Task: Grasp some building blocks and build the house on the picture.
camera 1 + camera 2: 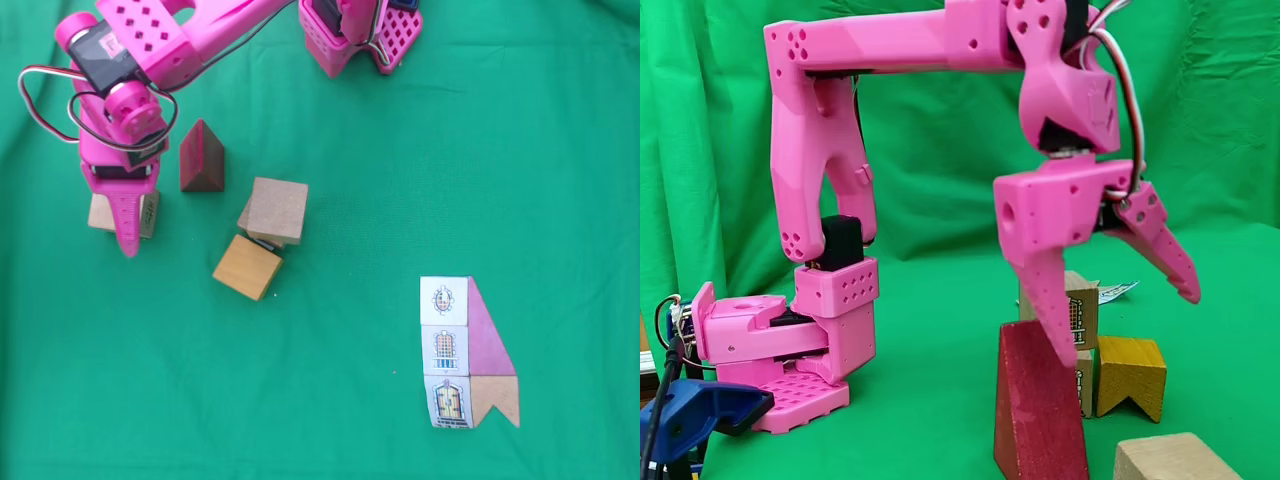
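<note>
**House begun**

The gripper [128, 222] hung spread over a pale cube [101, 213], pinching nothing. The red prism [201, 158], two stacked tan cubes [276, 208] and the orange block [246, 267] stood on the green surface [350, 150], well apart from the picture [467, 352]. Some stacking remained.

Open green cloth [400, 180] mid-table, blocks clustered left: red prism [201, 157], stacked tan cube [277, 209], orange cube [247, 267]

tan cube [103, 212]: mostly covered by the gripper [133, 222] in a fixed view
foreground tan block [1173, 459]: cut by the bottom edge
red prism [1036, 420]: base cut off
card drawings [446, 349]: too small to read
</note>
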Tool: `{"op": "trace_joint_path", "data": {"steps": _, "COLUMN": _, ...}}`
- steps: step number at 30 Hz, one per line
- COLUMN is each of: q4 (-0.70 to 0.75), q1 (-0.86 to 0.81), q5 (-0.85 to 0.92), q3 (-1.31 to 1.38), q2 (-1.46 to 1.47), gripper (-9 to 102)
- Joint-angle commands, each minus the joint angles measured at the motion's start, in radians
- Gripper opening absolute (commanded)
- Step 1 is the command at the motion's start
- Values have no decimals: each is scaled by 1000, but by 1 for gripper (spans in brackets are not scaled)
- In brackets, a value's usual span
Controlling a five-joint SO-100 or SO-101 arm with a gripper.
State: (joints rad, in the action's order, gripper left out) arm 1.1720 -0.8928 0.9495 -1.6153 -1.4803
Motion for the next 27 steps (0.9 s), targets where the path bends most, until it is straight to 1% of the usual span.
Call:
{"op": "trace_joint_path", "data": {"steps": 1, "q4": -86, "q1": -2, "q5": 15, "q3": 21, "q2": 23, "gripper": 49}}
{"op": "trace_joint_path", "data": {"steps": 4, "q4": -120, "q1": -2, "q5": 15, "q3": 26, "q2": 64, "gripper": 49}}
{"op": "trace_joint_path", "data": {"steps": 13, "q4": -118, "q1": -5, "q5": 15, "q3": 26, "q2": 144, "gripper": 49}}
{"op": "trace_joint_path", "data": {"steps": 19, "q4": -107, "q1": -55, "q5": 15, "q3": 26, "q2": 153, "gripper": 49}}
{"op": "trace_joint_path", "data": {"steps": 27, "q4": -117, "q1": -57, "q5": 15, "q3": 26, "q2": 207, "gripper": 49}}
